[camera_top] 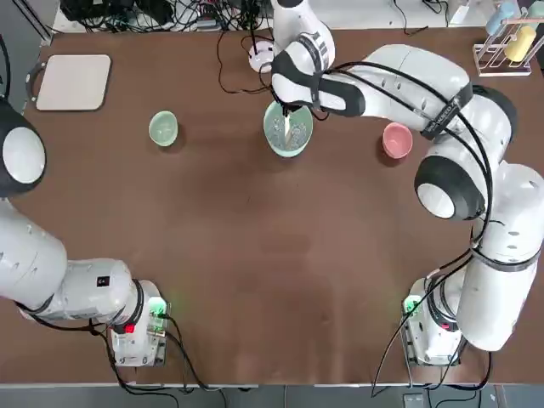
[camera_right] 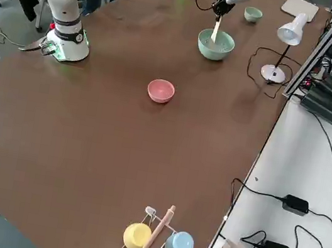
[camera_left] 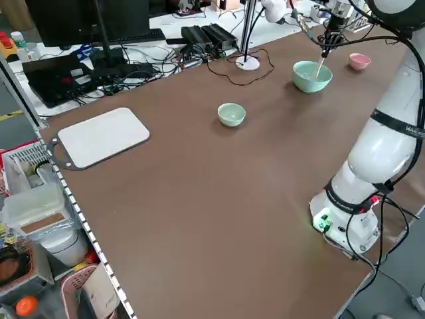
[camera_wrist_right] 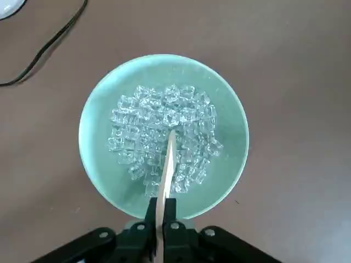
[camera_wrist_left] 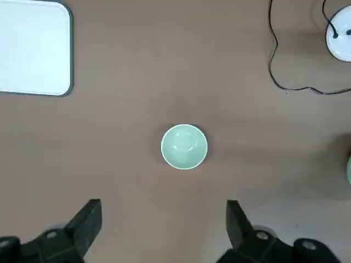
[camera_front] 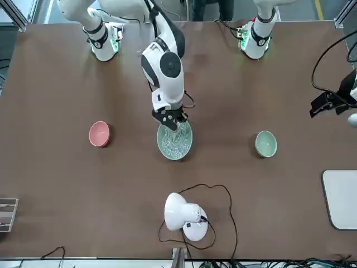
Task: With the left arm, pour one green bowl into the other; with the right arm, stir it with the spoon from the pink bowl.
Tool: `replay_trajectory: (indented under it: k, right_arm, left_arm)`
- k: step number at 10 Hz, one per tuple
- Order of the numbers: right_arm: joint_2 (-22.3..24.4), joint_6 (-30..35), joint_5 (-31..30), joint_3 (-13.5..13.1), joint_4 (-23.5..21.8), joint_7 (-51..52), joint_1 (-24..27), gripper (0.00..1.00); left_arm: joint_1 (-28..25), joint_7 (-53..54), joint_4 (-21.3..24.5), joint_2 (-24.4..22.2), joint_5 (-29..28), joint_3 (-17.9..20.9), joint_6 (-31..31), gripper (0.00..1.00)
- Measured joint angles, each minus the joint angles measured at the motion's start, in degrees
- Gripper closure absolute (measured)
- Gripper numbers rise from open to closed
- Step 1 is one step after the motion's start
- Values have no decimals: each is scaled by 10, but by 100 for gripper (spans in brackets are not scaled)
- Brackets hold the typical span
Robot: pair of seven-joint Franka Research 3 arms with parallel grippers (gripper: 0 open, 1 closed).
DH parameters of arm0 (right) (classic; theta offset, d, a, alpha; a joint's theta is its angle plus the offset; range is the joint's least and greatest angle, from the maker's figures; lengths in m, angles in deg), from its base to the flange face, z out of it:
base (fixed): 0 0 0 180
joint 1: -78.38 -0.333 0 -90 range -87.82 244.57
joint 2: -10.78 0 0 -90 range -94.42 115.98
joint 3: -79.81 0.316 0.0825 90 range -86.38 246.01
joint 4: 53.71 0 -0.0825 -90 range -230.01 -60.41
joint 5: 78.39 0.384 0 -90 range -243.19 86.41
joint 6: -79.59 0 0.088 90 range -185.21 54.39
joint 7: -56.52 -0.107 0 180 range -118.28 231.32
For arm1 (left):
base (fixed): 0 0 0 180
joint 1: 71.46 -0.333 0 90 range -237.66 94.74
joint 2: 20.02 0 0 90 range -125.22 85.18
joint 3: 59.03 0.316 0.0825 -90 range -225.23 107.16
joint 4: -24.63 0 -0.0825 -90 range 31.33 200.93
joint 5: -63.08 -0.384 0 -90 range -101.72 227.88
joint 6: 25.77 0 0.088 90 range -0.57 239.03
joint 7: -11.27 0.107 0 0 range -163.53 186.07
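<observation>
Right gripper (camera_wrist_right: 160,211): clenched on spoon (camera_wrist_right: 166,181), its tip among clear cubes inside the large green bowl's (camera_wrist_right: 93,159) rim. Left gripper (camera_wrist_left: 164,227): released, above table (camera_wrist_left: 137,181). Small green bowl (camera_wrist_left: 184,147): bare tabletop around it. Pink bowl (camera_top: 397,140): apart from both.

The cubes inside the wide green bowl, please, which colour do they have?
The cubes are clear and colourless, best seen in the right wrist view.

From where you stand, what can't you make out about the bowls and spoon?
- Spoon's lower end, right wrist view: hidden among the clear pieces.
- Most of the large green bowl, left wrist view: cut off by the edge.
- Spoon's upper end, right side view: hidden by the right end effector.
</observation>
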Motion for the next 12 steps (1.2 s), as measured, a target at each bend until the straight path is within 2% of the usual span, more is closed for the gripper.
replay_trajectory:
  k: [4,6,8,12]
  right_arm:
    - [-5,-56,14,-4,-1,-44,16,94]
    - [-6,-61,15,-5,-1,-46,27,94]
    - [-6,-47,16,-5,1,-43,37,94]
    - [-5,35,16,-4,16,-16,37,94]
  left_arm:
    - [0,0,-8,-1,0,-4,2,0]
    - [1,-1,-19,-1,0,-10,2,0]
    - [-1,-1,-20,-1,0,-9,2,0]
    - [-5,-2,-20,-1,0,1,0,0]
